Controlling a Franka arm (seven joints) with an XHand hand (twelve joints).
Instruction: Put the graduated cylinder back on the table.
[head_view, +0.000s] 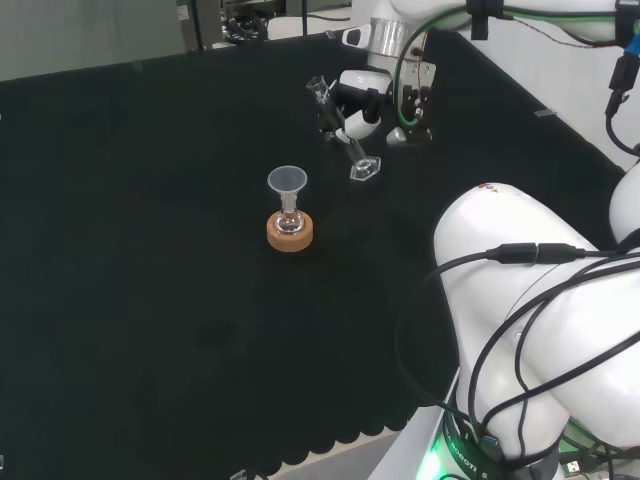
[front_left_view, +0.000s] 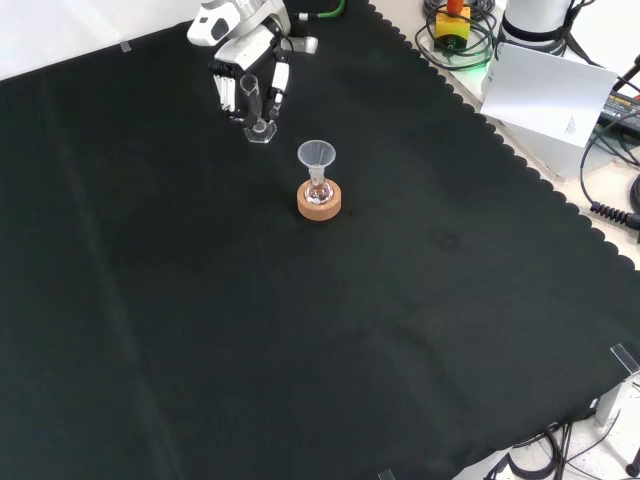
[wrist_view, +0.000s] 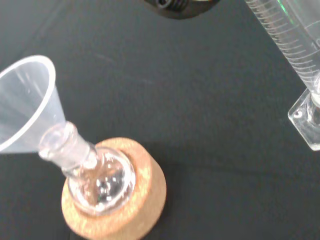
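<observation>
Hand (front_left_view: 248, 62) has its fingers (front_left_view: 276, 88) wrapped round the tilted graduated cylinder (front_left_view: 255, 110), base well above the surface (front_left_view: 300, 330), beyond the funnel-topped flask (front_left_view: 318, 180).

White rounded arm links, black cables; black-and-white hand (head_view: 352, 110).

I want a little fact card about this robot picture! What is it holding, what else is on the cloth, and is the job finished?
holder: the hand, fingers curled round the graduated cylinder
cylinder pose: tilted in the head view, its base held well above the black cloth
cylinder set down: no, the base is clear of the cloth
other ware: a small round flask with a clear funnel in its neck
flask support: a cork ring
cylinder and flask: apart, not touching
job done: not yet, the hand holds the cylinder
</observation>
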